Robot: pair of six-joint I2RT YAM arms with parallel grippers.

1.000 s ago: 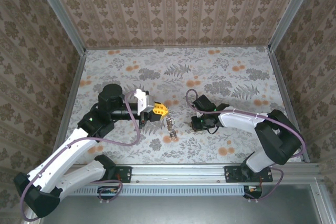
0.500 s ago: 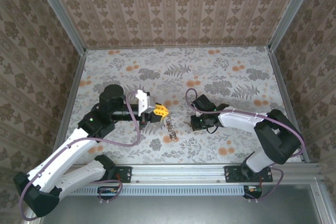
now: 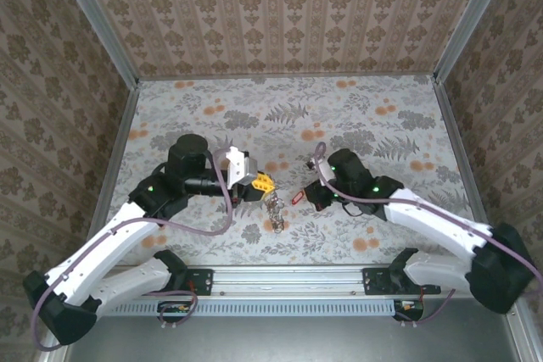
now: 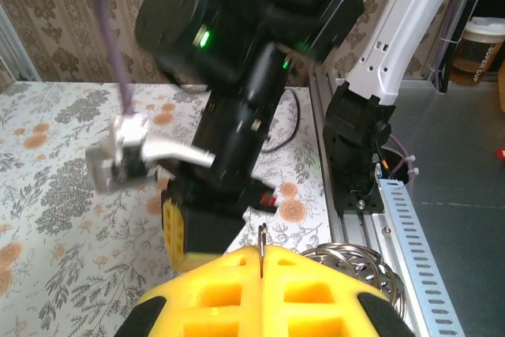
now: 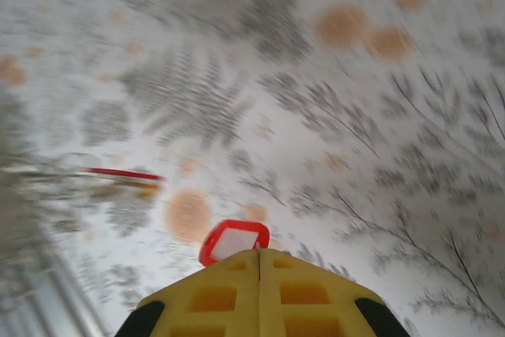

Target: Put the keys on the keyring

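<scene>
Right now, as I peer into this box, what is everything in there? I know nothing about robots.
key: one, red head, pinched in the right hand
keyring: one, silvery-grey wire loops, hanging from the left hand
table: one, white with grey leaves and orange flowers, under everything
walls: three, brown patterned, around the table
rail: one, silver metal, table's near edge
arms: two, white and black, left and right
hands: two, yellow-tipped, both shut

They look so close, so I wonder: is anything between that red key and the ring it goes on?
Nothing visible: only open space separates the key in the right gripper from the keyring in the left gripper.
</scene>
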